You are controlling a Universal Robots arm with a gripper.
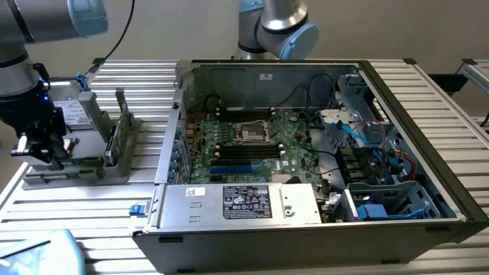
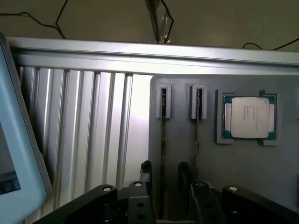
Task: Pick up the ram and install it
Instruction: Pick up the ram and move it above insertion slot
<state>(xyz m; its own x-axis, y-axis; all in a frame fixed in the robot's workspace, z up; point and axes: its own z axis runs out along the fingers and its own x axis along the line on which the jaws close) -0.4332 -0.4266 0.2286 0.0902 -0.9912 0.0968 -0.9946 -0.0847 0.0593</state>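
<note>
Gripper [image 2: 164, 170] open, jaws apart on either side of the ram [image 2: 162, 140], not clamped on it. Ram stands on edge in a slot of the gray holder [image 2: 233, 172], with the silver processor [image 2: 247, 116] further along the same holder. Holder sits just outside the open computer case [image 1: 306, 246].
</note>
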